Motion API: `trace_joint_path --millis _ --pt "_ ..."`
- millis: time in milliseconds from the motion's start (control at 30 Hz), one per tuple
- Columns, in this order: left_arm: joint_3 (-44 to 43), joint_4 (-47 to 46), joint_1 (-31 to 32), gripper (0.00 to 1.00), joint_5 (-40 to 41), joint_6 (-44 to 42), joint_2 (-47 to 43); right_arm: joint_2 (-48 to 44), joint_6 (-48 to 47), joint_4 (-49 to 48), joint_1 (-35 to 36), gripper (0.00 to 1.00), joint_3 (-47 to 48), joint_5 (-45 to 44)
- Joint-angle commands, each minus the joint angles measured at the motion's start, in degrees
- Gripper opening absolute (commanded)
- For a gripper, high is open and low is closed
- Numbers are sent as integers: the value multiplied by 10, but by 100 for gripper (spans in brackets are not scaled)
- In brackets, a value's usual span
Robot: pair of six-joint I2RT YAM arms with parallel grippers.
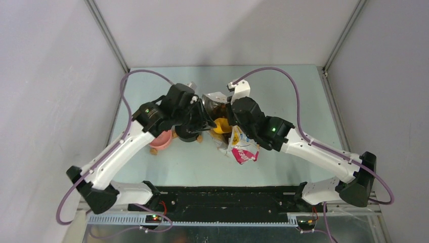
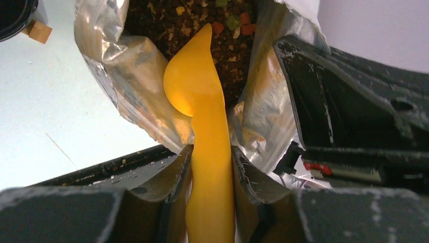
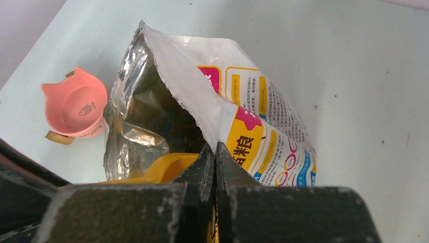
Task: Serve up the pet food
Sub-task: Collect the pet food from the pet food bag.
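Observation:
The pet food (image 2: 184, 23), dark brown kibble with a few coloured bits, lies inside the open foil-lined printed bag (image 3: 253, 111). My left gripper (image 2: 211, 152) is shut on the handle of a yellow scoop (image 2: 195, 86), whose bowl reaches into the bag's mouth just above the kibble. My right gripper (image 3: 216, 149) is shut on the bag's torn top edge and holds the mouth open. In the top view the two grippers, left (image 1: 203, 120) and right (image 1: 233, 112), meet over the bag (image 1: 242, 148) with the scoop (image 1: 221, 125) between them.
A pink cat-shaped bowl (image 3: 76, 104) stands left of the bag, also in the top view (image 1: 161, 139). A black bowl (image 1: 188, 134) sits beside it under my left gripper. Walls close in the table on the left, the back and the right.

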State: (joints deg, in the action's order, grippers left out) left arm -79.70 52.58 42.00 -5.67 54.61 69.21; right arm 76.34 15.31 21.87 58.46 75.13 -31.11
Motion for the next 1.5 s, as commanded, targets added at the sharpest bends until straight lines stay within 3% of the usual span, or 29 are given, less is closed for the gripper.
trace_joint_path --millis 0,233,400,533,667,900,1100,1300,1467 --pt "-75 145 -5 0 -12 1 59 -23 -15 -67 12 0 0 -28" --pt "-172 327 -5 0 52 -22 153 -23 -29 -58 14 0 -1 -74" --pt "-198 360 -5 0 106 -22 166 -19 -35 -56 15 0 -1 -85" --pt "-178 323 -5 0 77 -33 176 -18 -27 -51 14 0 0 -87" --pt "-124 193 -6 0 -20 -61 179 -24 -21 -56 15 0 -7 -89" --pt "-91 65 -8 0 -41 -74 198 -35 -2 -56 9 0 -20 -92" --pt "30 -164 -14 0 -135 -44 154 -70 63 -49 -16 0 -64 -94" --pt "182 -422 -27 0 -170 10 89 -117 108 -33 -43 0 -116 -112" --pt "213 -518 -33 0 -238 37 80 -143 104 -22 -52 0 -133 -116"
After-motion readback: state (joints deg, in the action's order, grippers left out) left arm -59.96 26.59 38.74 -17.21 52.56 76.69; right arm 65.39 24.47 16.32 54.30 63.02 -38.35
